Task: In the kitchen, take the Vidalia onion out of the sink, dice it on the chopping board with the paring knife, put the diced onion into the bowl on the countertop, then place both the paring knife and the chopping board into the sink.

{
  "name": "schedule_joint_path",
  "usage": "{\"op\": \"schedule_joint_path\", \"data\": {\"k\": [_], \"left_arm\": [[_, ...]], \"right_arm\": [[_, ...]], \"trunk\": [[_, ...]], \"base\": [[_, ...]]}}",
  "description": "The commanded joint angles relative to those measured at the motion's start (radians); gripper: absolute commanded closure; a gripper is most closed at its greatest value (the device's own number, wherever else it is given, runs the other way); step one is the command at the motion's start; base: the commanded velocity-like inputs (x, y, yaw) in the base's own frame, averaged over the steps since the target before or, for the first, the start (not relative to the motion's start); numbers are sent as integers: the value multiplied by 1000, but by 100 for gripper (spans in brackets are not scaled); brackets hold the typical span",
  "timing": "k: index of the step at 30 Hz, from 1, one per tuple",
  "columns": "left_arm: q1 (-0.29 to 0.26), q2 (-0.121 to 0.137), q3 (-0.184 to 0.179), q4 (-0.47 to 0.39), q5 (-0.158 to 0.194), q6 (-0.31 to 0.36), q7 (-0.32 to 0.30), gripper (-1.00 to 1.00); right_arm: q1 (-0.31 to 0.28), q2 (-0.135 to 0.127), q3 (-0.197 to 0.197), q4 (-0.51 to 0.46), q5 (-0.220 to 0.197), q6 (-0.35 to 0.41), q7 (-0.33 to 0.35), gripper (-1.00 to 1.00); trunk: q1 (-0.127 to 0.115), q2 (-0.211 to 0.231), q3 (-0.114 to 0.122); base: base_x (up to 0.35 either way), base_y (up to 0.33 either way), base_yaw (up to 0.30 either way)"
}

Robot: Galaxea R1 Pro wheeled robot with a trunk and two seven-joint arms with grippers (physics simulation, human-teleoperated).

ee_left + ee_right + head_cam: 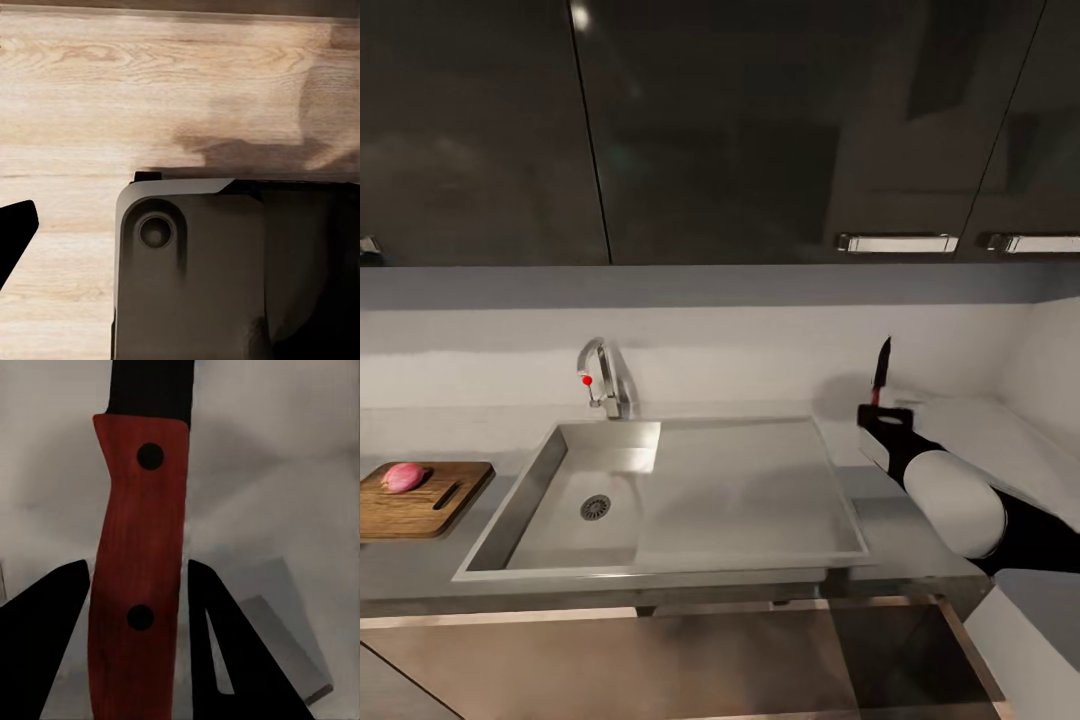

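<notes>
Grey matte kitchen surface: small pinkish-red onion lies whole on the brown wooden board, grey sink vacated, right hand clamps the red-handled paring knife upright; dicing, bowl and sink steps outstanding.

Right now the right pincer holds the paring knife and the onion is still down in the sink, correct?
Not quite. The right pincer does hold the paring knife, but the head view shows the onion on the chopping board, not in the sink.
</notes>
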Motion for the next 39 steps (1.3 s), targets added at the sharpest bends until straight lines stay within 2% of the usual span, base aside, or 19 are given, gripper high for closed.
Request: {"op": "schedule_joint_path", "data": {"k": [1, 5, 10, 14, 16, 18, 22, 26, 28, 32, 39], "left_arm": [[-1, 1, -8, 1, 10, -3, -2, -100], [-1, 1, -8, 1, 10, -3, -2, -100], [-1, 1, -8, 1, 10, -3, -2, -100], [-1, 1, -7, 1, 10, -3, -2, -100], [-1, 1, -7, 1, 11, -3, -2, -100], [-1, 1, -6, 1, 10, -3, -2, -100], [-1, 1, -6, 1, 10, -3, -2, -100], [-1, 2, -6, 1, 11, -3, -2, -100], [-1, 2, -6, 1, 11, -3, -2, -100], [-1, 3, -6, 1, 11, -3, -2, -100], [-1, 2, -6, 1, 11, -3, -2, -100]], "right_arm": [[-1, 6, -9, 5, 19, -22, 1, 100], [-1, 14, -9, 19, 34, -60, 26, 100], [0, 16, -9, 26, 61, -104, 118, 100], [23, 19, -8, 26, 132, -125, 147, 100], [35, 41, -9, 27, 207, -173, 152, 100], [53, 63, -9, 27, 230, -202, 153, 100], [79, 87, -8, 27, 249, -255, 153, 100], [95, 118, -9, 27, 357, -276, 153, 100], [101, 125, -9, 27, 392, -280, 153, 100], [107, 129, -9, 26, 412, -282, 153, 100], [109, 133, -9, 27, 418, -282, 153, 100]], "trunk": [[1, -2, -2], [1, -2, -2], [1, -2, -2], [1, -2, -2], [1, -2, -2], [1, -2, -2], [1, -2, -2], [1, -2, -2], [1, -2, -2], [1, -2, -2], [1, -2, -2]], "base": [[0, 0, 0], [0, 0, 0], [0, 0, 0], [0, 0, 0], [0, 0, 0], [0, 0, 0], [0, 0, 0], [0, 0, 0], [0, 0, 0], [0, 0, 0], [0, 0, 0]]}}
